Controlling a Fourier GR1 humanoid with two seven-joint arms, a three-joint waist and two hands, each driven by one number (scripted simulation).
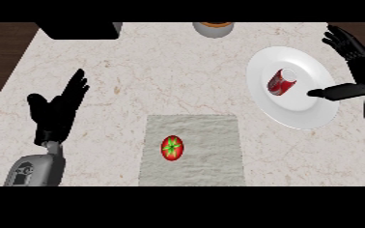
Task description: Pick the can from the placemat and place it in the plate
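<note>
- Your right hand (347,58) sits at the right edge of the view, spread wide, with its fingers (341,39) fanned upward past the far rim of the plate (308,113) and holding nothing.
- Your right thumb (333,92) stretches out over the plate's right side, its tip just beside the can (281,81) but apart from it.
- You can see the can lying tilted on the plate, to the left of that thumb, red body with its pale top turned up and to the right.
- Your left hand (57,108) shows at the left side, open with fingers straight and pointing up and right, empty, over bare counter (178,72).
- To the right of your left hand lies the placemat (214,149), with a red tomato (172,148) on its left half.
- Beyond both hands, at the far edge, stand a dark box (78,30) and a grey bowl (213,28), only partly in view.
</note>
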